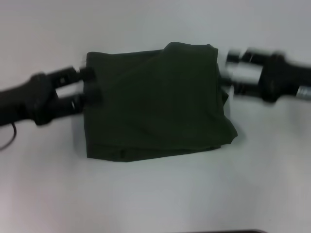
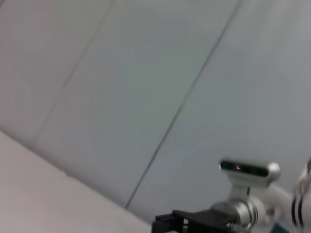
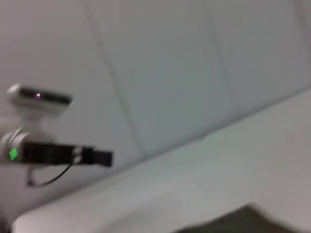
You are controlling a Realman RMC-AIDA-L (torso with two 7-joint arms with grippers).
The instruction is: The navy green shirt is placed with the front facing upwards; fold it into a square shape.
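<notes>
Shirt [image 1: 155, 104] lay mid-table [image 1: 155, 194], already folded into a rough rectangle, plain green side up, no lettering showing. Top layer sat skewed: its far right corner poked past the rest, and the near right corner stuck out toward the right edge. A lower layer edge showed along the near side. Some creases ran across the top.

Left gripper [image 1: 90, 87] was at the shirt's left edge, far half, dark fingertips overlapping the cloth there. Blurred, but the fingers were apart, not pinching fabric.

Right gripper [image 1: 227, 70] was at the shirt's right edge near the far corner, just beside the cloth. Also motion-blurred, fingers apart; no contact with the shirt.

Both arms came in well above the table from their own sides, roughly level with each other across the shirt.

Left wrist view showed mostly wall panels, a strip of table, and the other arm [image 2: 228, 213] far off. Right wrist view showed wall, table, a dark sliver of shirt [image 3: 243, 221] at the frame edge, and the other arm [image 3: 58, 154] in the distance.
</notes>
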